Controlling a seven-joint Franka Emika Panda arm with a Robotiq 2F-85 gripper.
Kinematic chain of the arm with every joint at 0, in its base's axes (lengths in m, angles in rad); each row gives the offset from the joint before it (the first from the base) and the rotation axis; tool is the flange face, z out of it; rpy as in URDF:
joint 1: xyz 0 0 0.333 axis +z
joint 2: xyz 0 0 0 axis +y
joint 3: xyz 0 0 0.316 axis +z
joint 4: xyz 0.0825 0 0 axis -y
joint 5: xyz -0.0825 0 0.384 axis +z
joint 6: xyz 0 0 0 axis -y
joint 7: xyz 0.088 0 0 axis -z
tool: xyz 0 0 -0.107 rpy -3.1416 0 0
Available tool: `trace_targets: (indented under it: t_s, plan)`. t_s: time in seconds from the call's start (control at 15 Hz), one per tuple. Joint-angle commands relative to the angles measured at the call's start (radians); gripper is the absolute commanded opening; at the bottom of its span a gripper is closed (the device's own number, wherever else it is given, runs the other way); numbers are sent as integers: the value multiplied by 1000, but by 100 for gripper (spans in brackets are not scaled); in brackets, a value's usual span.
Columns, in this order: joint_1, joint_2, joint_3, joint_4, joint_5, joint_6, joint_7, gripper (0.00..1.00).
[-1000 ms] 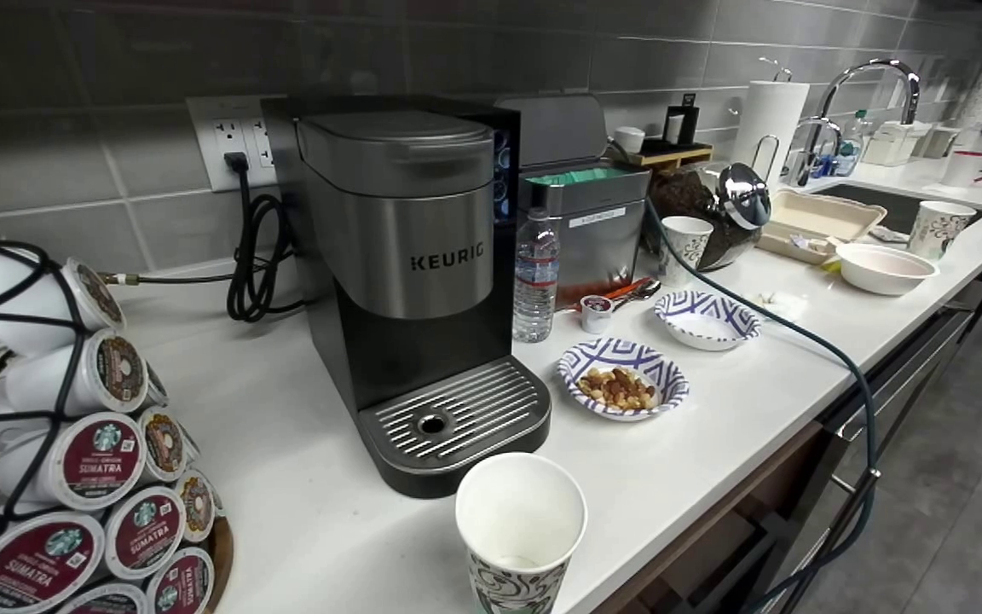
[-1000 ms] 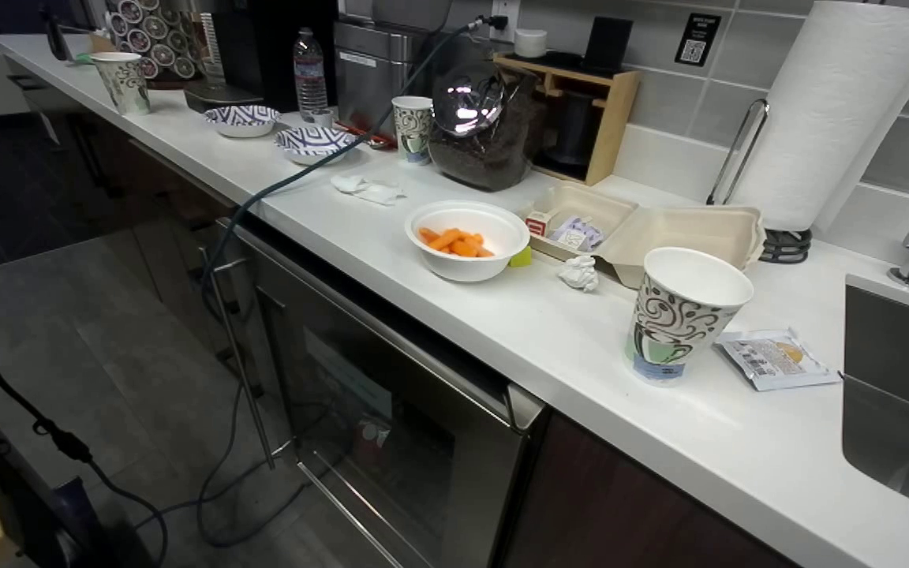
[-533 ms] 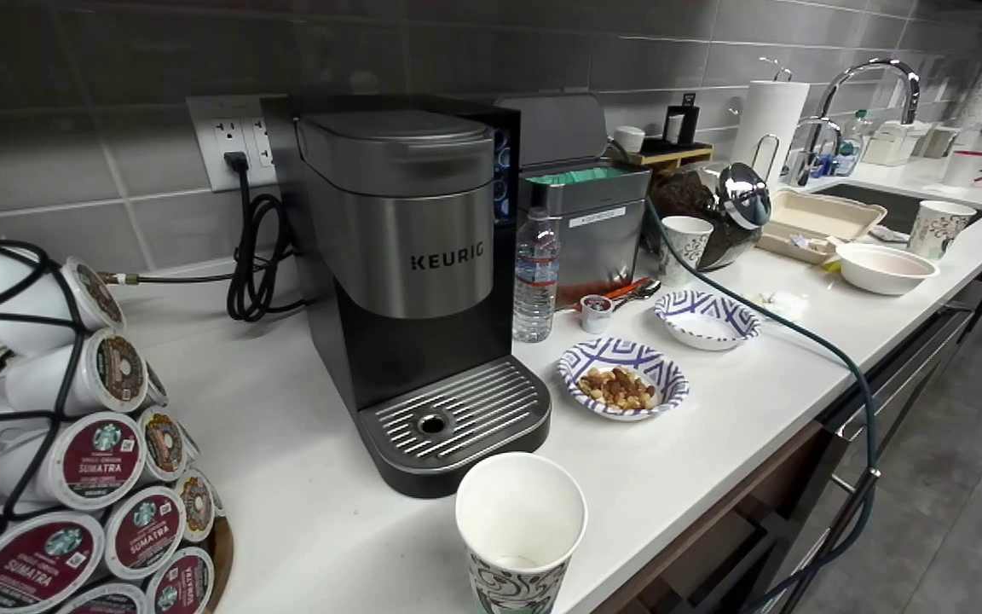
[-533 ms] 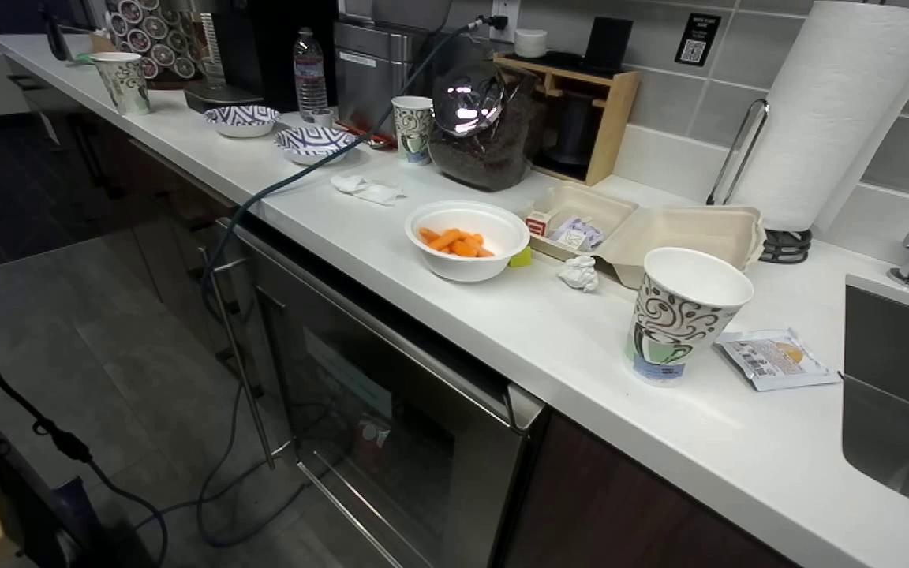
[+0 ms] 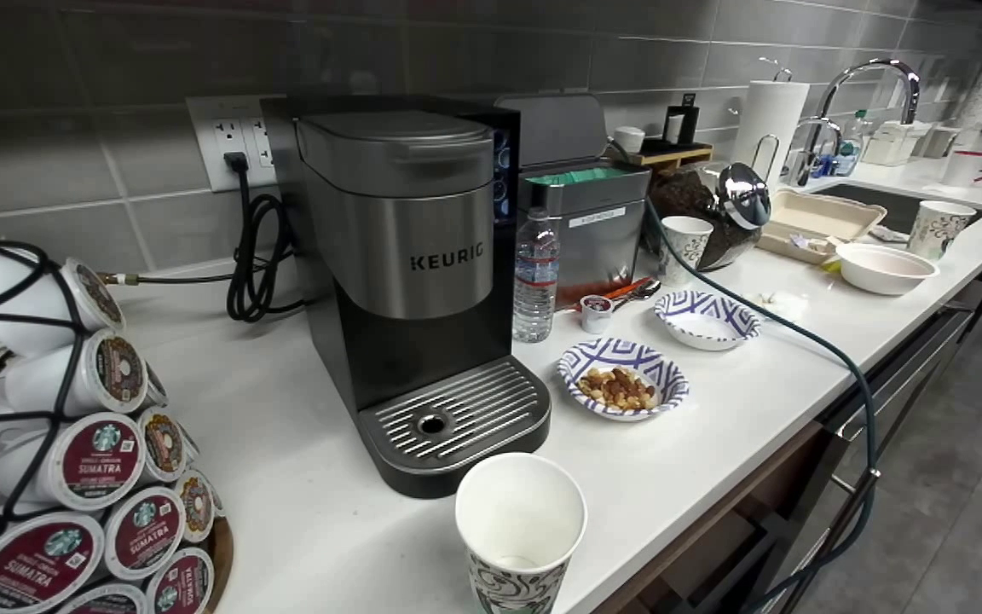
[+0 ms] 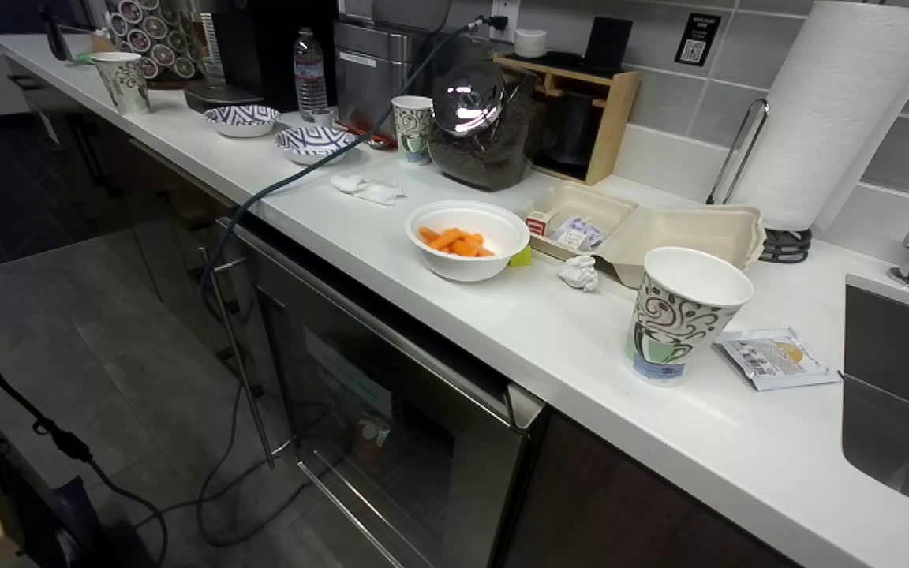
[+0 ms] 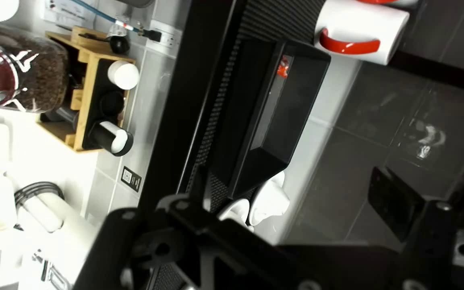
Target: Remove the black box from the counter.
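Note:
In the wrist view the black box (image 7: 290,114) lies near the centre, its low-walled inside facing the camera, with a small red item (image 7: 283,66) in one end. It appears to rest on a black mesh-topped shelf (image 7: 206,149). My gripper (image 7: 292,177) stands open at the bottom of the wrist view, beside the box's near end. Nothing is held between its widely parted fingers (image 7: 389,197). The white counter (image 6: 573,339) shows in both exterior views; neither of them shows the box or the arm.
Close to the box are a white mug (image 7: 365,32) with a red handle and some white cups (image 7: 270,199). The counter bears a Keurig machine (image 5: 414,222), patterned bowls (image 5: 623,379), a bowl of carrots (image 6: 466,241) and paper cups (image 6: 679,315). A cable (image 5: 857,367) crosses its edge.

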Motion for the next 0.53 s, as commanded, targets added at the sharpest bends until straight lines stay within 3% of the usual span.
trace_targets:
  t_s: [0.0,0.2,0.47]
  plan:
    - [10,-98,-26,-7,-36,-198,-134,100]
    - [37,-165,-44,10,-73,-311,-213,100]
    - [36,-160,-54,12,-48,-292,-193,100]
